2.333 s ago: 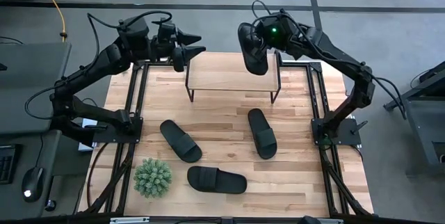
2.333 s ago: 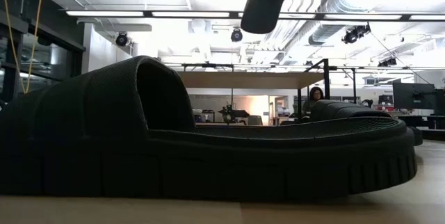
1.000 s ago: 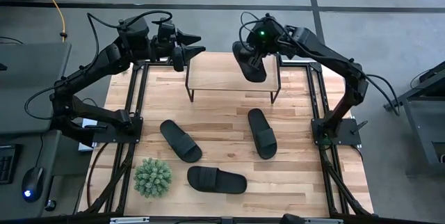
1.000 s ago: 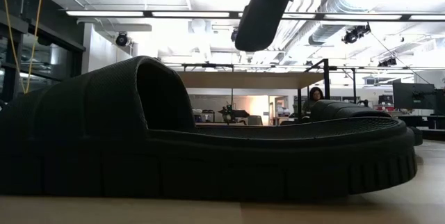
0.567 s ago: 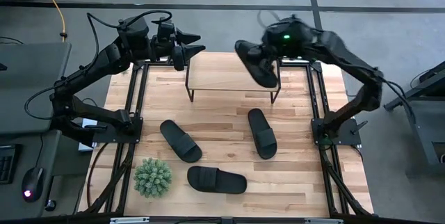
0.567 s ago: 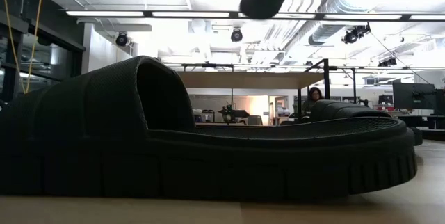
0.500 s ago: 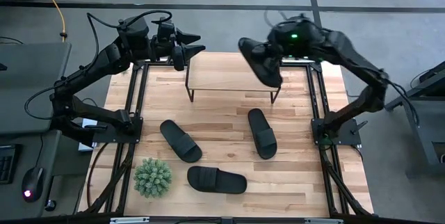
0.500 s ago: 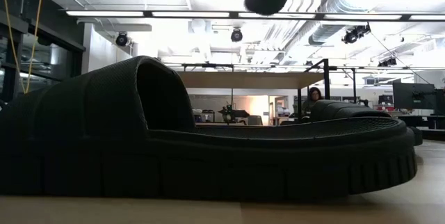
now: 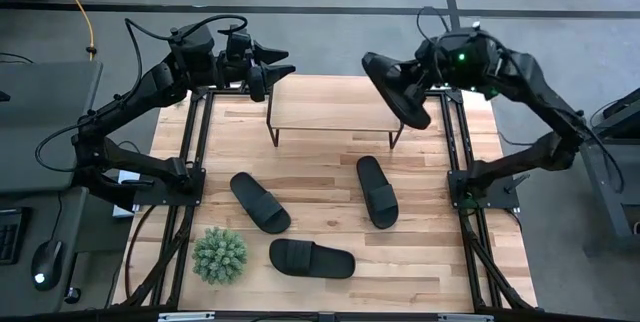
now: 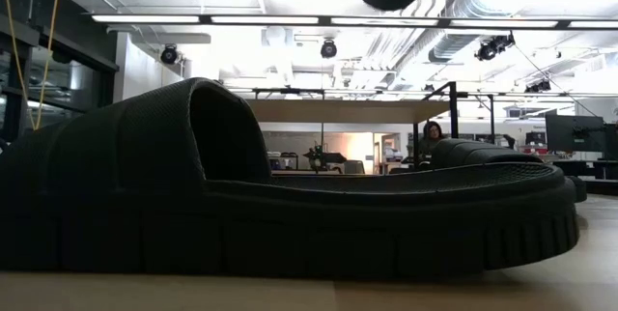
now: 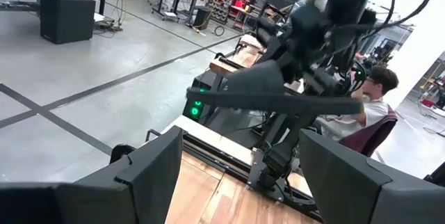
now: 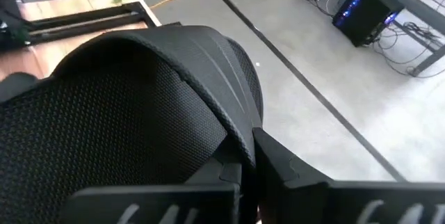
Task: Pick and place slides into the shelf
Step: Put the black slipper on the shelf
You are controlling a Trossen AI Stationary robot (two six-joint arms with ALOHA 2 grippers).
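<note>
Slide (image 9: 397, 89) hangs in the air over the shelf's (image 9: 335, 107) right end, clamped in the right hand (image 9: 428, 66), fingers closed on it; right wrist view shows its strap up close. Three other slides (image 9: 260, 202) lie on the wooden surface (image 9: 420, 222) in front of the shelf, w/ a small green plant (image 9: 220, 255) nearby. Left hand (image 9: 272, 68) waits at the shelf's left rear corner, fingers apart, empty.

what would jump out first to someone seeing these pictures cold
The right gripper, shut on a black slide sandal hanging in the air off the right end of the light wood shelf with thin black legs. Three more matching black slides lie on the wooden tabletop, beside a small green spiky plant.
</note>
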